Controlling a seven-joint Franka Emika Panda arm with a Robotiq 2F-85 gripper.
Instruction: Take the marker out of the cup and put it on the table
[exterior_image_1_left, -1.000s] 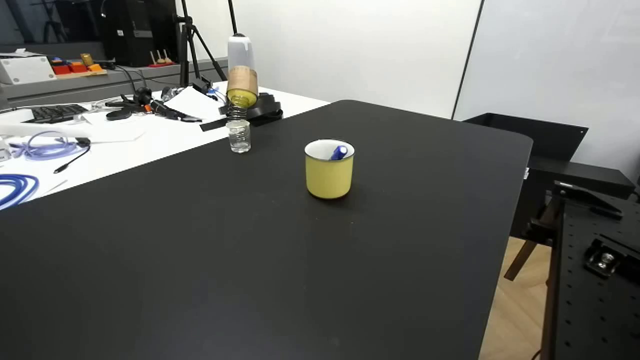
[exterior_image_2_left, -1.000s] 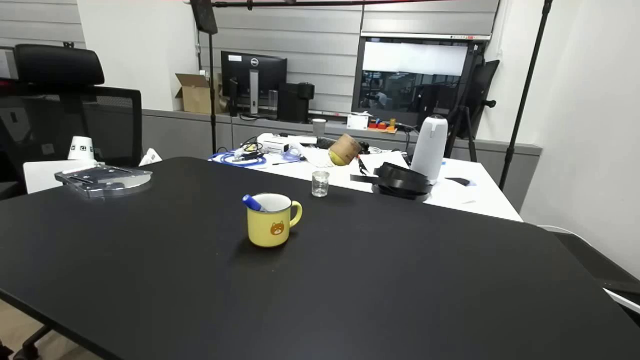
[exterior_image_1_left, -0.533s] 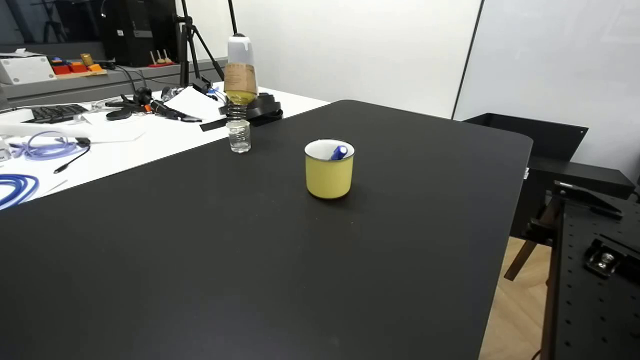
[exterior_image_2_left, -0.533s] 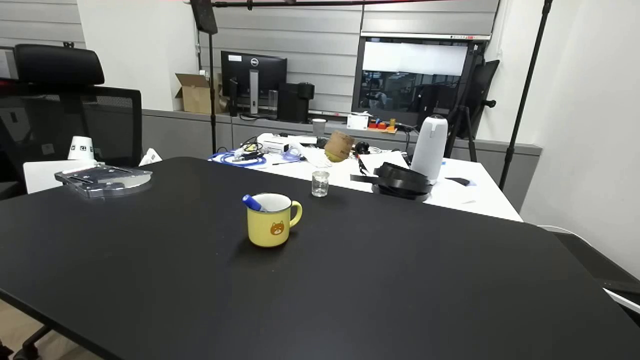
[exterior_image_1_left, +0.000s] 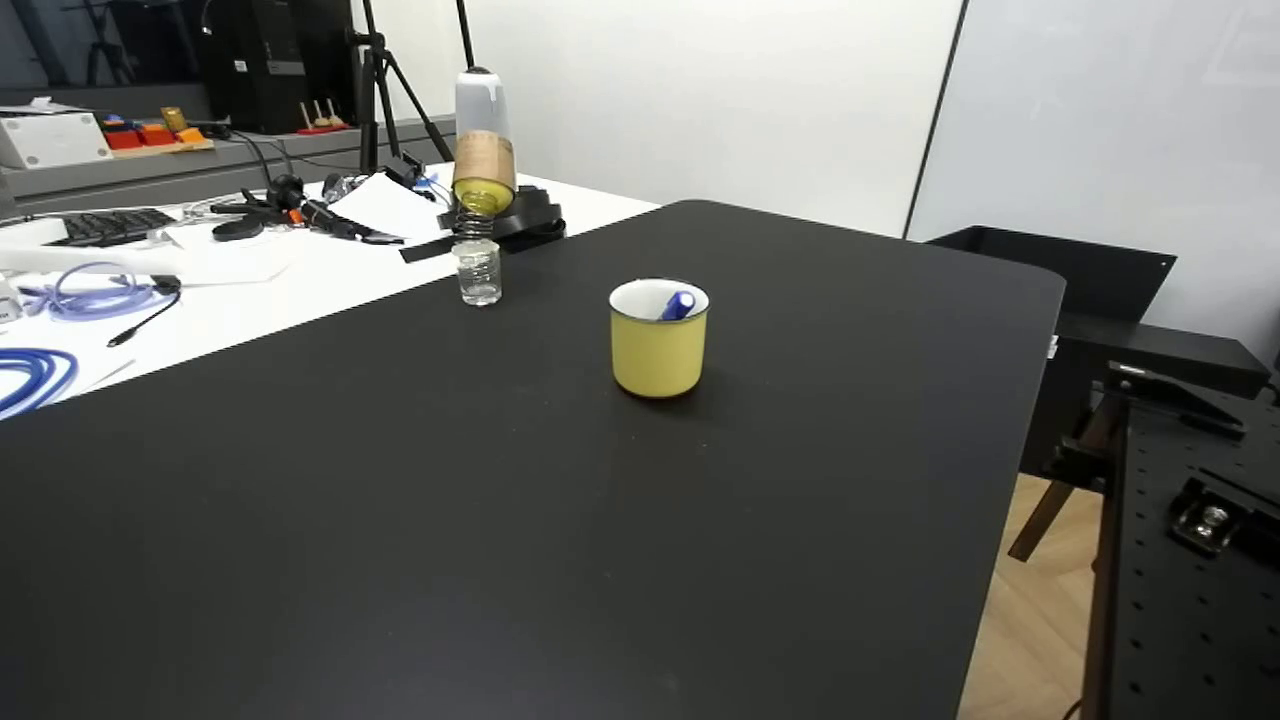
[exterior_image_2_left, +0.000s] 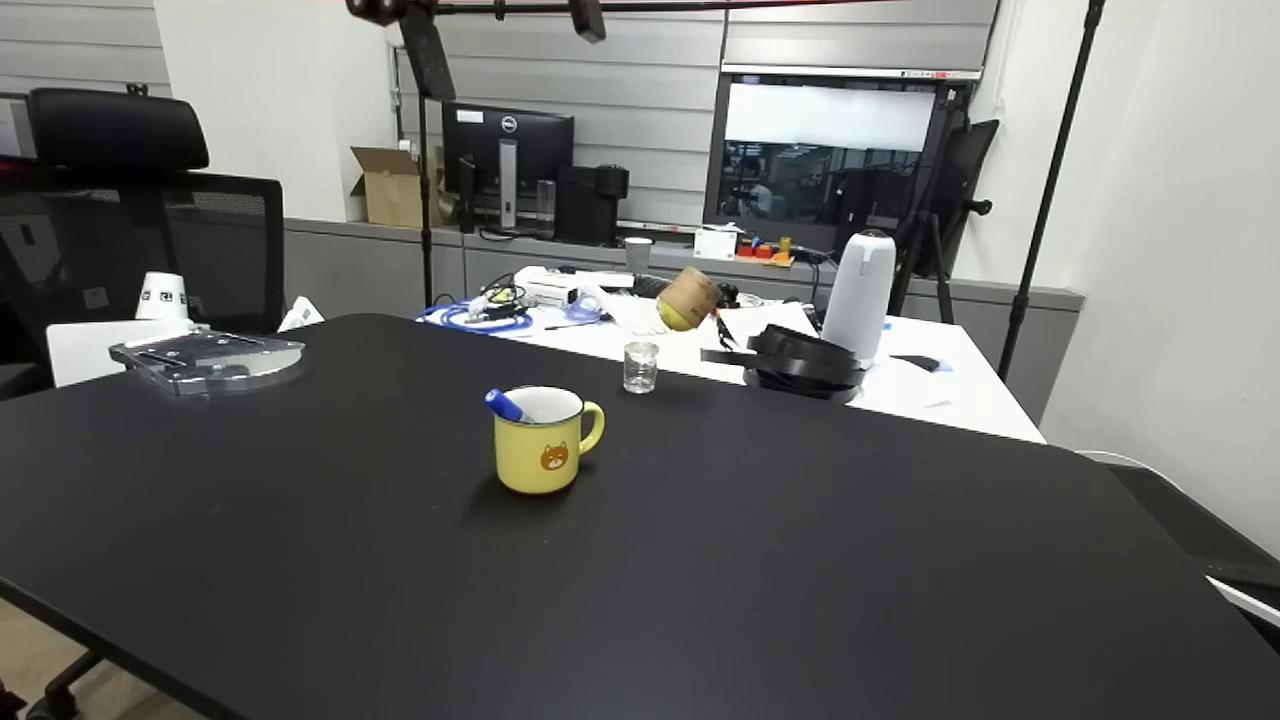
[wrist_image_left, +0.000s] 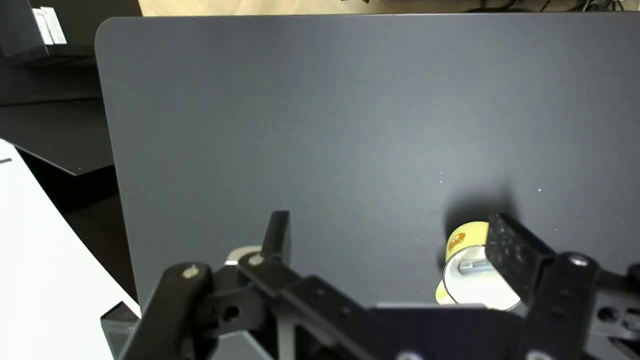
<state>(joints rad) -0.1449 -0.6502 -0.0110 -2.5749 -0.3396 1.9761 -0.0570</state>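
Pincer (wrist_image_left: 390, 224) spread wide, holding nothing; the marker (exterior_image_2_left: 509, 407) below looks light, stiff; I'd pinch its blue end (exterior_image_1_left: 679, 305)

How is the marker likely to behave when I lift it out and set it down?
The marker looks like a slim, straight pen, so probably stiff and light. Its blue end appears round, so it may roll on the table. It leans out of the cup, so a nudge could swing it.

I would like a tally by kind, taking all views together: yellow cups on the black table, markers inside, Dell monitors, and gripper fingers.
Yellow cup: 1
Marker inside: 1
Dell monitor: 1
Fingers: 2
Total: 5
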